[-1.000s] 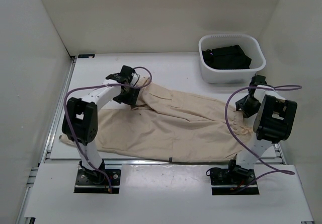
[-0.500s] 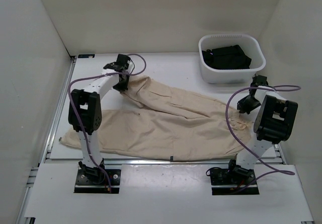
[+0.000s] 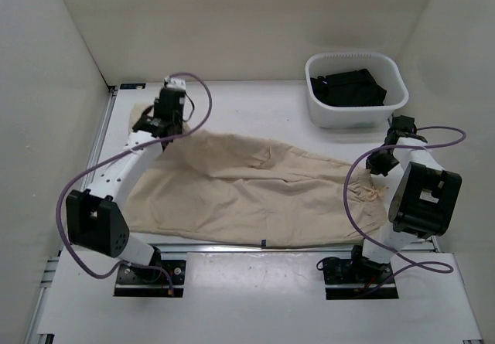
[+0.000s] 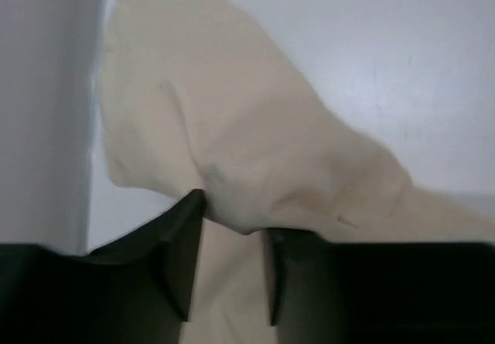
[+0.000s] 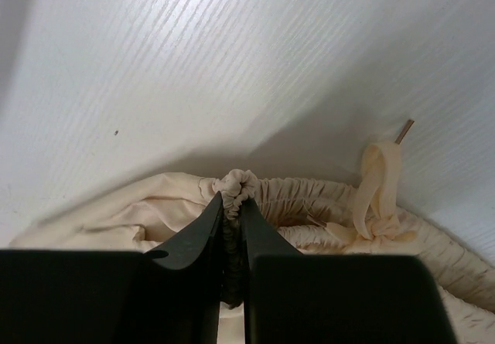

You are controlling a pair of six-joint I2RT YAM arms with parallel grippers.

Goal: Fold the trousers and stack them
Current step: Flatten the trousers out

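The beige trousers (image 3: 255,185) lie spread across the table, legs to the left, gathered waist to the right. My left gripper (image 3: 165,124) is at the far left, partly open at the end of the upper leg. In the left wrist view the leg cloth (image 4: 232,127) fills the gap between the jaws (image 4: 232,216) and drapes over the right finger. My right gripper (image 3: 381,161) is at the right end. In the right wrist view it (image 5: 232,199) pinches a bunch of the gathered waistband (image 5: 309,197), with the drawstring (image 5: 379,174) beside it.
A white basket (image 3: 352,54) holding dark clothing (image 3: 348,87) stands at the back right, just behind my right gripper. White walls close in the left, back and right sides. The trousers' lower edge lies near the table's front rail (image 3: 263,245).
My left gripper has moved to the far left with the leg end, pulling that leg out straight and flatter. My right gripper has stayed on the waistband, shifting only slightly.
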